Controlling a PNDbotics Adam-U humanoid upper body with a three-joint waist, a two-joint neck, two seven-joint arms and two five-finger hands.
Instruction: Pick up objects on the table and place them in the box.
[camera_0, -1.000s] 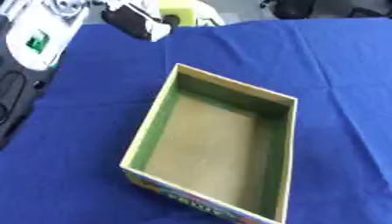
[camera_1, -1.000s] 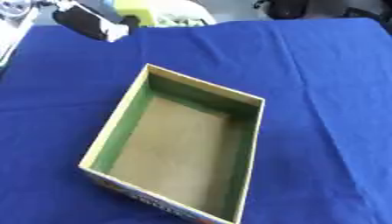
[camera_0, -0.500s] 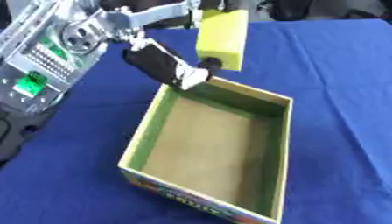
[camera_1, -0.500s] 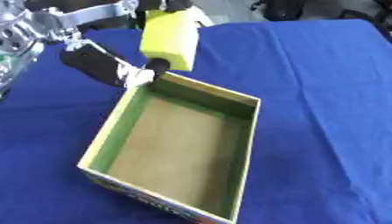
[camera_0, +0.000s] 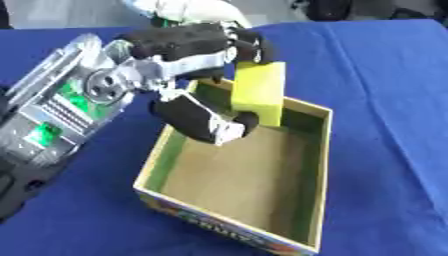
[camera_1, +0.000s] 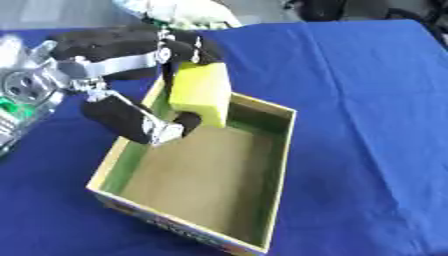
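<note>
My left hand (camera_0: 188, 47) reaches in from the left and holds a yellow block (camera_0: 259, 93) between curled fingers above and the thumb (camera_0: 201, 120) below. The block hangs over the far end of the open cardboard box (camera_0: 318, 170), which has green inner walls and a brown floor with nothing on it. In the right eye view the same block (camera_1: 200, 93) sits just above the box's far rim (camera_1: 262, 103). My right hand shows in neither view.
A blue cloth (camera_0: 385, 75) covers the table all around the box. A pale white and green thing (camera_0: 188, 9) lies at the far edge behind my left hand. Dark shapes sit at the back right (camera_1: 350, 9).
My left arm has swung in from the far left carrying the yellow block, bringing it over the box's far end. The box has stayed put.
</note>
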